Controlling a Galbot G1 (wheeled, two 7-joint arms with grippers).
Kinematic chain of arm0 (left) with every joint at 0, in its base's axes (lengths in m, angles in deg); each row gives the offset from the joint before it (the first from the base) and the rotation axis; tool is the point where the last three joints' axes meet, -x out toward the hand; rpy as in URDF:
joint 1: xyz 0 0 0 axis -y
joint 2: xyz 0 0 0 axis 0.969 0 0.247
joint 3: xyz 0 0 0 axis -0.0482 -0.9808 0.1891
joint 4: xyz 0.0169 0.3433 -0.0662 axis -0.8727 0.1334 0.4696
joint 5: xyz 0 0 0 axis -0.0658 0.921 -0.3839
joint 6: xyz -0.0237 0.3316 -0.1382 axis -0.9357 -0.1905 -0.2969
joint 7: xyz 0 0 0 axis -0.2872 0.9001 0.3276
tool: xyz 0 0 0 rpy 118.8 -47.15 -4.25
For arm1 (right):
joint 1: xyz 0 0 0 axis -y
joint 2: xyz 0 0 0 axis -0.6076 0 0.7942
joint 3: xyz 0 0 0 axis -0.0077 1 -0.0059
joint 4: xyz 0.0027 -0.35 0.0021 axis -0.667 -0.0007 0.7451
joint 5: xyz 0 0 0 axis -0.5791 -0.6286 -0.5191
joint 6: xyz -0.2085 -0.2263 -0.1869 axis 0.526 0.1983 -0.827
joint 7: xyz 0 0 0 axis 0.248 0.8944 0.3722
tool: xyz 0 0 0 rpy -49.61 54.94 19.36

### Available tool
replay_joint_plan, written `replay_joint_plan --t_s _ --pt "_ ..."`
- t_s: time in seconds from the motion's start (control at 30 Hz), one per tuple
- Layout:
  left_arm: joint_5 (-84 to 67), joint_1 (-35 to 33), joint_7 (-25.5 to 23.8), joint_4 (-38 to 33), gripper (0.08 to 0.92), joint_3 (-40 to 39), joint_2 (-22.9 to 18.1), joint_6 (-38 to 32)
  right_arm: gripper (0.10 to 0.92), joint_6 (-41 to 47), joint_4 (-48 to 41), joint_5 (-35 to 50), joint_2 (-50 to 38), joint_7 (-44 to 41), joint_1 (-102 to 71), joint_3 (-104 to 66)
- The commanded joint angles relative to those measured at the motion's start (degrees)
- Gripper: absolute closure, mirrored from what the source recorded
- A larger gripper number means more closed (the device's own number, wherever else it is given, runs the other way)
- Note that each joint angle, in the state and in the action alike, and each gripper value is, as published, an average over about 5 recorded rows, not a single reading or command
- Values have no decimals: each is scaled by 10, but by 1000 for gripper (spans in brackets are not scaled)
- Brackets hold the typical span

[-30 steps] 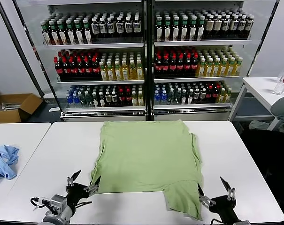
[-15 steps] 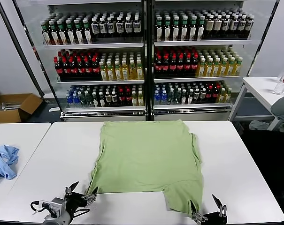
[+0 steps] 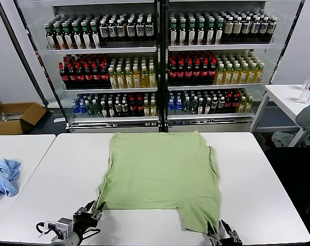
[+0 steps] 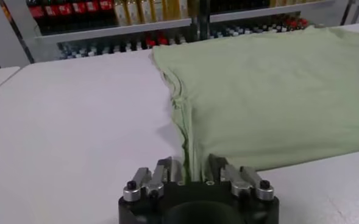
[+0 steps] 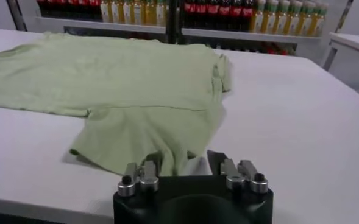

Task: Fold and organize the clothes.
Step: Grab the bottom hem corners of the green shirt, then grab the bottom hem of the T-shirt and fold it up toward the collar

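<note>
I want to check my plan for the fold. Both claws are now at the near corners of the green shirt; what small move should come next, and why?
Probably finish closing both claws, then lift slightly. The left claw has the near-left corner of the green shirt between its fingers, and the right claw sits at the near-right corner, with cloth reaching in between its fingers. The shirt lies flat on the white table.

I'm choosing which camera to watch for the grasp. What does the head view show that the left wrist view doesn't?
Only the head view: the right gripper at the green shirt's near right corner, and a blue cloth on the side table. Only the left wrist view: a close-up of the shirt's corner between the left gripper's fingers. Both: shirt, white table, drink shelves.
</note>
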Motion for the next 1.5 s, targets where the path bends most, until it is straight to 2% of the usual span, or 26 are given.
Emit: replay_joint_plan --t_s 0.03,0.17,0.33,0.5,0.8,0.9,1.37,1.43,1.5 --pt "-4 1 -3 2 691 -8 -9 -6 785 1 -3 19 2 0 3 -2" --pt "-4 -3 -7 -17 804 -4 -5 -32 893 -1 24 62 -6 -12 9 -43" --pt "-13 -15 -9 -52 909 9 17 -47 921 7 83 96 -25 -28 -19 -88" --pt "-11 -52 -6 -72 916 10 32 -57 921 7 105 55 -32 -44 -83 -88" --pt "-8 -59 0 -57 916 9 29 -69 916 -6 92 7 -22 -46 -103 -81" --pt "-8 -60 0 -56 916 8 33 -73 868 -8 77 -1 -16 -33 -83 -79" --pt "-9 -20 -3 -36 916 -2 27 -60 482 49 -10 17 0 -40 38 -18" --pt "-9 -17 -4 -33 916 -4 24 -59 489 63 -15 29 1 -40 45 -11" --pt "-8 -16 -4 -33 916 -5 23 -58 531 72 -18 39 -1 -40 46 -8"
